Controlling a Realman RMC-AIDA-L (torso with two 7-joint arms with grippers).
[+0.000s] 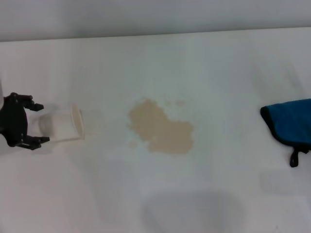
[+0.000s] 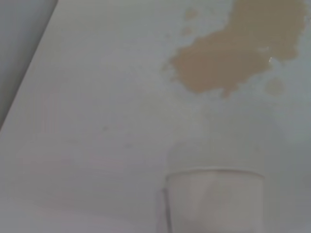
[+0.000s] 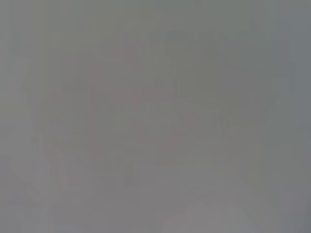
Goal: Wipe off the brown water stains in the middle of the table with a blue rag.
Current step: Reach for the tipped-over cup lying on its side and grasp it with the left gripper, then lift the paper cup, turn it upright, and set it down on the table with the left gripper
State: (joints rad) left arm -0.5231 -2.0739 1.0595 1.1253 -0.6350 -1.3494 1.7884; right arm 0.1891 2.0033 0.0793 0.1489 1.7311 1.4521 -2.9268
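The brown water stains point(image 1: 160, 127) spread as a tan blotch with small droplets in the middle of the white table point(image 1: 160, 204); the left wrist view also shows the stains point(image 2: 233, 53). The blue rag point(image 1: 289, 124), black-edged with a small loop, lies at the table's far right edge, partly cut off. My left gripper point(image 1: 39, 123) is at the far left, open, its fingertips on either side of the base of a white cup and wider apart than it. My right gripper is out of view; its wrist view shows only flat grey.
The white paper cup point(image 1: 63, 124) lies on its side left of the stains, mouth towards them; it also fills the near part of the left wrist view point(image 2: 214, 199). The table's far edge meets a grey wall.
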